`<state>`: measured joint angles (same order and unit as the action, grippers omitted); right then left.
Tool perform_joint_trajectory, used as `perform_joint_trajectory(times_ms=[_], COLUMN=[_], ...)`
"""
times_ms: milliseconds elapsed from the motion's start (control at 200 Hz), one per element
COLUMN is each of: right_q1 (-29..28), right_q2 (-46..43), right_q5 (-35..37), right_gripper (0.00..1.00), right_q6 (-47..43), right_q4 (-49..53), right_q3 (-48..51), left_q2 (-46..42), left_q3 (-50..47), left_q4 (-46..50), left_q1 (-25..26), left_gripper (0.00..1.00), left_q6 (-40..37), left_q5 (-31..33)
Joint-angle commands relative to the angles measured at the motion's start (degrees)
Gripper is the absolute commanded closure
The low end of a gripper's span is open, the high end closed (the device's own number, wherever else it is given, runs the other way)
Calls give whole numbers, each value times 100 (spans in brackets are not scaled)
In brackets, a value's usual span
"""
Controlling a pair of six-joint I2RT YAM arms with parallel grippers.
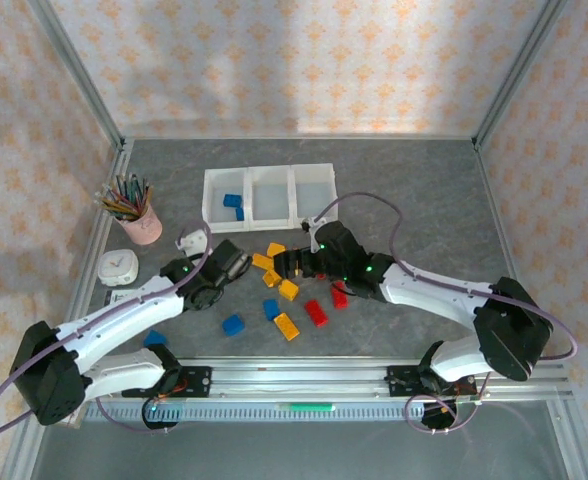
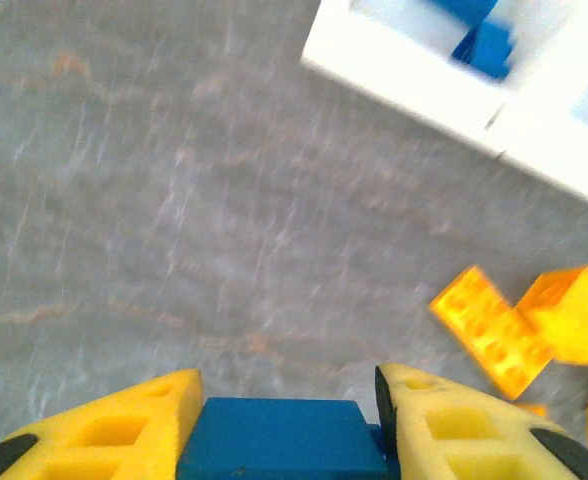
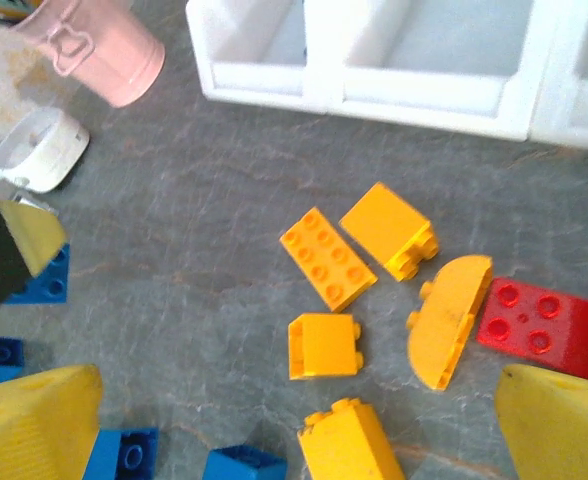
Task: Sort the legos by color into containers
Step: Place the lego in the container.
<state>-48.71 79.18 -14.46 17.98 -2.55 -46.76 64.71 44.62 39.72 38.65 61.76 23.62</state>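
– How did the left side stand?
– The left gripper point(image 2: 289, 425) had closed on a blue brick point(image 2: 274, 450), with the pads touching both its sides. It was over the table right of the pink cup point(image 1: 144, 226) and short of the containers point(image 1: 267, 168). Two blue pieces point(image 1: 233, 206) lay in the left bin point(image 1: 208, 200).
– The risk there?
– The brick sat right at the fingertips. I judged a quick swing could shake it loose, or drop it in the wrong bin.
– And to the right?
– The right gripper point(image 3: 299, 420) hung wide open over the orange bricks point(image 3: 329, 258), holding nothing, with a red brick point(image 3: 539, 322) just beside them. The pieces lay crowded, so closing might catch two colours. In the top view the grippers were near each other, and the arms could knock together.
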Motion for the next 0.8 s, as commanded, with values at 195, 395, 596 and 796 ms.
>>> perform_joint_trajectory(times_ms=[195, 395, 596, 796], right_q1=[229, 324, 379, 420], right_q2=[199, 464, 552, 590], right_q5=[256, 294, 346, 365], right_gripper=[0, 0, 0, 0], right_q6=[93, 81, -19, -70], right_q4=[-78, -115, -167, -154], right_q3=[-495, -691, -737, -753], left_q2=[1186, 2121, 3111, 4019], left_q3=[1345, 2007, 2689, 3410], left_q4=[-992, -1629, -2083, -2121], left_q1=[-959, -1600, -1988, -2137], left_gripper=[61, 61, 61, 60], left_q6=[-1621, -2076, -2440, -2617], left_q5=[244, -68, -434, -402])
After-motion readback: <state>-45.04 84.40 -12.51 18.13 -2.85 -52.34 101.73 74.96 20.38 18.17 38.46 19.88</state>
